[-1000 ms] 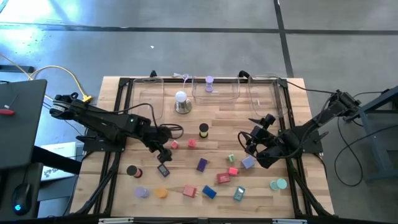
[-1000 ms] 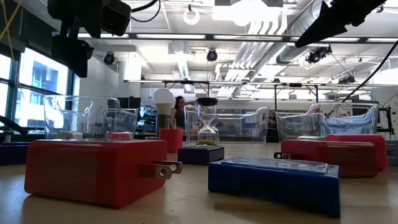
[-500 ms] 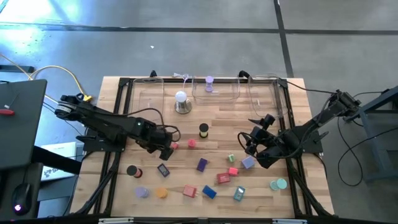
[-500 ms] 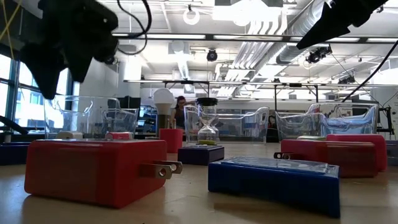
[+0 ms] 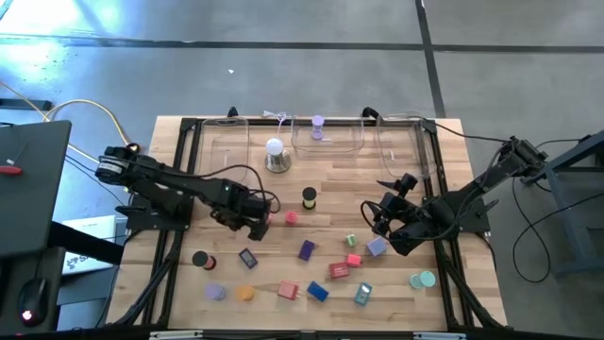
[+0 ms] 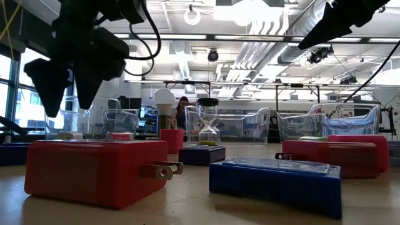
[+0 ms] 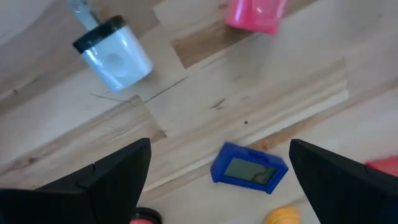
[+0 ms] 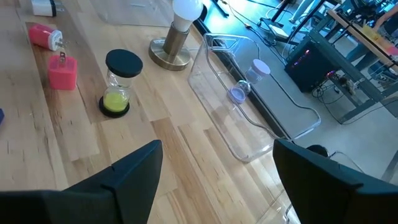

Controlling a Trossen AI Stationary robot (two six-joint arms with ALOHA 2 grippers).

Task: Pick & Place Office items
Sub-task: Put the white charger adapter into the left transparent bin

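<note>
The office items lie scattered on the wooden table: pink blocks, a purple block, red blocks, and lilac, orange and teal rolls. My left gripper hangs open over the table's left half. In its wrist view, a blue block with a screen lies flat between the fingers and a pink block lies beyond. My right gripper waits open at the right, facing a black-capped hourglass.
A white dome lamp on a metal base stands near the far edge. Clear plastic trays line that edge, and one holds a lilac hourglass. A pale roll with a black cap lies near my left gripper. Bare wood shows mid-table.
My left gripper has come down toward the table, from the top of the low view to where both open fingers show pointing down. It has also shifted a little. The items have not moved.
</note>
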